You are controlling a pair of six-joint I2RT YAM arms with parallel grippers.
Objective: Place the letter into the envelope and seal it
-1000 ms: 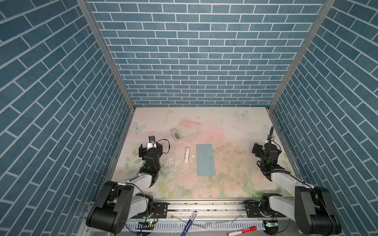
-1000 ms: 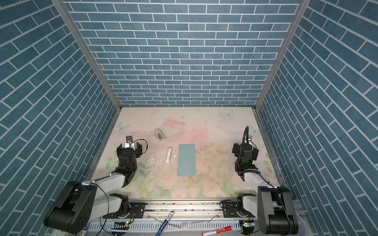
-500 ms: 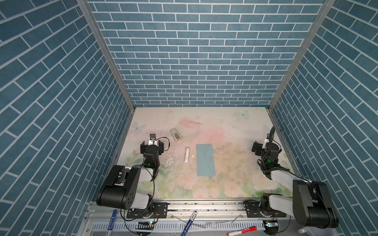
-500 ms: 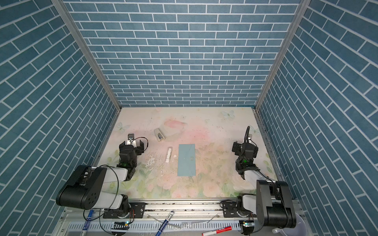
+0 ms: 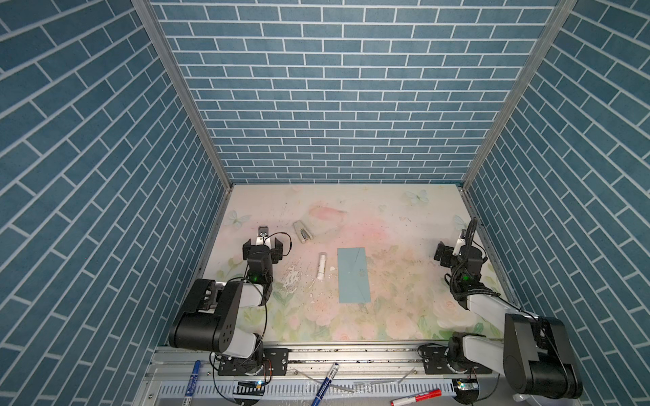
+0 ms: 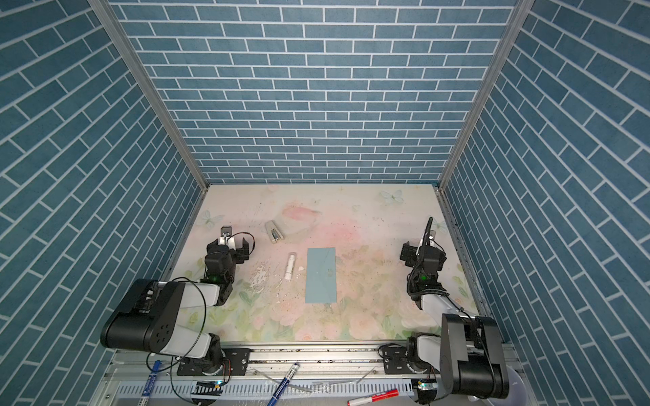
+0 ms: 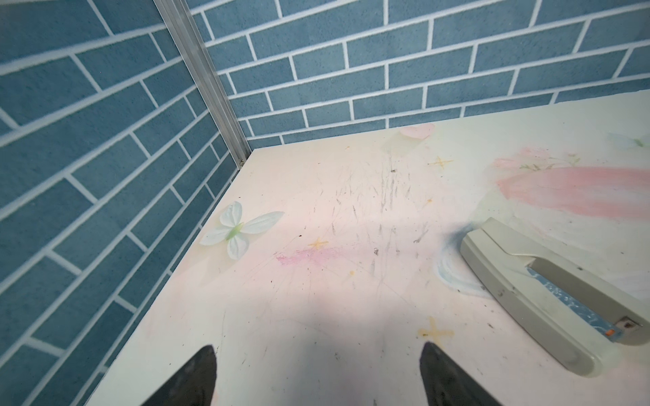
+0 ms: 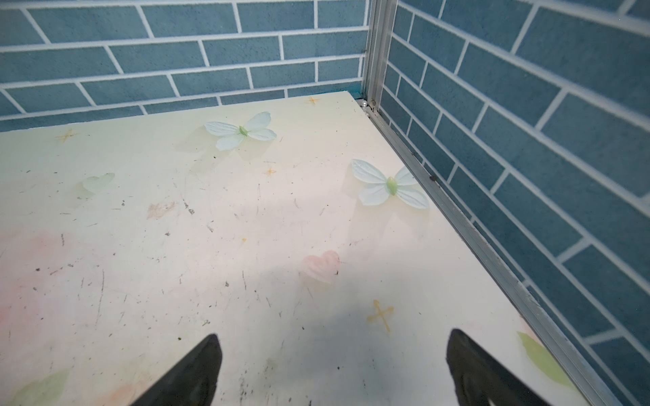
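- The teal envelope (image 5: 353, 274) is lying flat near the middle of the surface (image 5: 404, 218), its long side running away from me. The letter is not showing anywhere, so I am guessing it is tucked inside.
- The pointed flap is looking folded down flat. Whether it is truly stuck, I cannot tell from here.
- The left fingers (image 7: 191, 379) are standing wide apart and gripping nothing, hanging low over bare surface near the left wall. The grey stapler (image 7: 548, 298) is lying off to one side of them.
- The right fingers (image 8: 191, 372) are spread just as wide and are empty too, over by the right wall.
- The envelope is sitting between the two arms, well apart from both. A white glue stick (image 5: 321, 266) is lying just beside its left edge, far nearer than either pair of fingers.
- To my eye the job is nearly done. Finishing well is a matter of holding both arms clear so nothing lifts the flap. If the seal needs checking, pressing flat along the flap edge is looking safer than pinching.
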